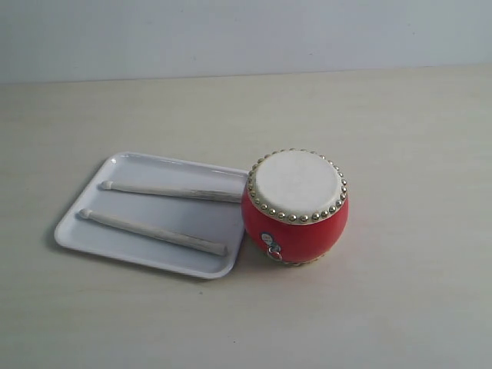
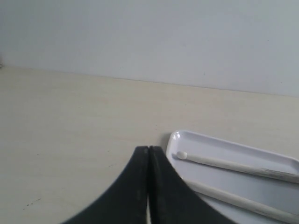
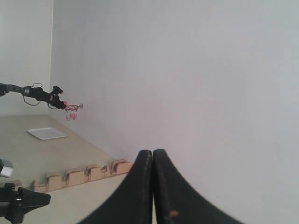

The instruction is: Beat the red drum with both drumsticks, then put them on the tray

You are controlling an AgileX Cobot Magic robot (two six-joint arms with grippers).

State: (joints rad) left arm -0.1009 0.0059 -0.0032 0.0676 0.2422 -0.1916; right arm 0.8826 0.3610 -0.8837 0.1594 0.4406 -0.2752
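The red drum (image 1: 296,209) with its cream skin and gold studs stands upright on the table, touching the right end of the white tray (image 1: 84,231). Both pale drumsticks lie in the tray, one toward the back (image 1: 171,191) and one toward the front (image 1: 152,231). No arm shows in the exterior view. In the left wrist view my left gripper (image 2: 148,148) is shut and empty beside the tray (image 2: 233,147), where one drumstick (image 2: 224,163) and the other drumstick (image 2: 243,201) lie. My right gripper (image 3: 153,151) is shut and empty, facing a white wall.
The pale table surface (image 1: 400,131) stretches around drum and tray, with a white wall behind. The right wrist view shows a row of wooden blocks (image 3: 84,175), a distant white tray (image 3: 46,133) and another black arm (image 3: 37,95) far off.
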